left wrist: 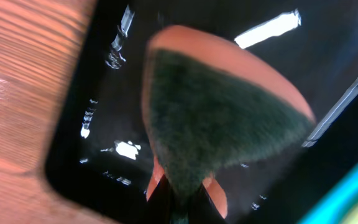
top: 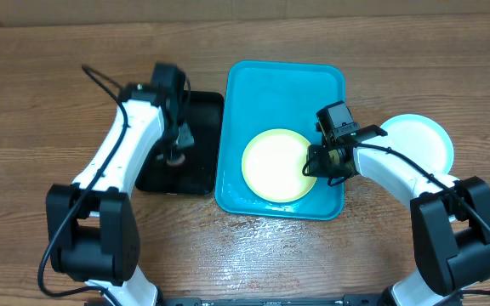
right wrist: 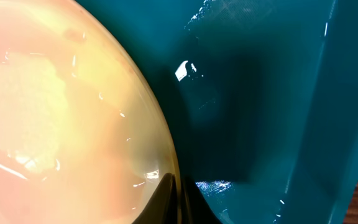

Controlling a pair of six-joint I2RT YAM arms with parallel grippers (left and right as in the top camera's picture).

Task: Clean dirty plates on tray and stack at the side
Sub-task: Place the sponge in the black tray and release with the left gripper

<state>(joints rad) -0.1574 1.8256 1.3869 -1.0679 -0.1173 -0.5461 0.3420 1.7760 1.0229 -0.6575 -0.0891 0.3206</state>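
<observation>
One pale yellow plate (top: 275,166) on turquoise tray (top: 262,85), right gripper (top: 323,161) pinching its right rim. Second, white plate (top: 419,140) on table right of tray. Over black tray (top: 202,119), left gripper (top: 175,153) clamped on sponge (left wrist: 216,118).

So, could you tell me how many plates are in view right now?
2. A yellow plate lies on the blue tray; a white plate sits on the table right of it, partly behind the right arm. More could be stacked under it.

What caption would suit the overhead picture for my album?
Left fingers hold a sponge over the black tray while right fingers pinch the yellow plate in the blue tray.
</observation>
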